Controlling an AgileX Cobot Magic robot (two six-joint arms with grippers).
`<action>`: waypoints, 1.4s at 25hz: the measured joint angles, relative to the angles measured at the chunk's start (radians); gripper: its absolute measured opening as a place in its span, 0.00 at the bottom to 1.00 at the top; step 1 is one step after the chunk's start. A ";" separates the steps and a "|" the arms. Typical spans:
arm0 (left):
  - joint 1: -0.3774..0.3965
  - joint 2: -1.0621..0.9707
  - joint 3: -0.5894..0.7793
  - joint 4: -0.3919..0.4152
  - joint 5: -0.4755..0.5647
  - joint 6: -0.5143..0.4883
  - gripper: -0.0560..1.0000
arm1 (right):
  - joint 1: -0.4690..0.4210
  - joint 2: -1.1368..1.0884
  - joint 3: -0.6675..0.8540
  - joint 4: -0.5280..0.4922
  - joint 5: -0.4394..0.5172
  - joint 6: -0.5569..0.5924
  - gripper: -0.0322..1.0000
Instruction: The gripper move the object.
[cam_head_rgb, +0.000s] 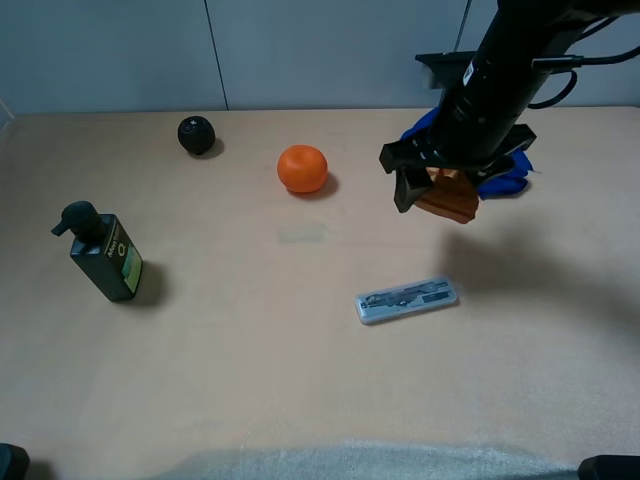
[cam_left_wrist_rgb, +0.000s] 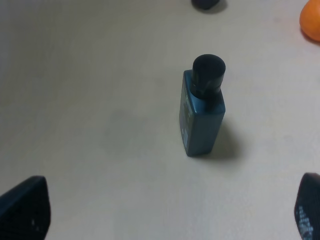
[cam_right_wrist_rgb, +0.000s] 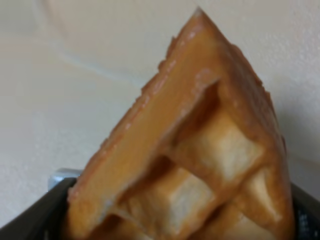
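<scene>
The orange-brown wedge waffle (cam_head_rgb: 450, 199) with square dimples sits between the fingers of my right gripper (cam_head_rgb: 432, 190), at the right back of the table, and seems lifted off the surface. In the right wrist view the waffle (cam_right_wrist_rgb: 200, 150) fills the frame, with dark fingers (cam_right_wrist_rgb: 30, 220) pressed against both of its sides. My left gripper (cam_left_wrist_rgb: 165, 212) is open and empty, its fingertips (cam_left_wrist_rgb: 22, 210) wide apart, a short way in front of a dark pump bottle (cam_left_wrist_rgb: 202, 112).
A round orange fruit (cam_head_rgb: 302, 168) and a black ball (cam_head_rgb: 196, 134) lie at the back. The pump bottle (cam_head_rgb: 105, 255) stands at the left. A clear flat package (cam_head_rgb: 407, 299) lies mid-right. A blue object (cam_head_rgb: 508, 176) lies behind the right gripper.
</scene>
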 joint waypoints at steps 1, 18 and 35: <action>0.000 0.000 0.000 0.000 0.000 0.000 0.99 | 0.000 0.013 -0.008 0.005 0.003 0.000 0.55; 0.000 0.000 0.000 0.000 0.000 0.000 0.99 | 0.073 0.222 -0.252 0.025 0.025 -0.015 0.55; 0.000 0.000 0.000 0.000 0.000 0.000 0.99 | 0.105 0.350 -0.306 0.059 -0.082 -0.002 0.55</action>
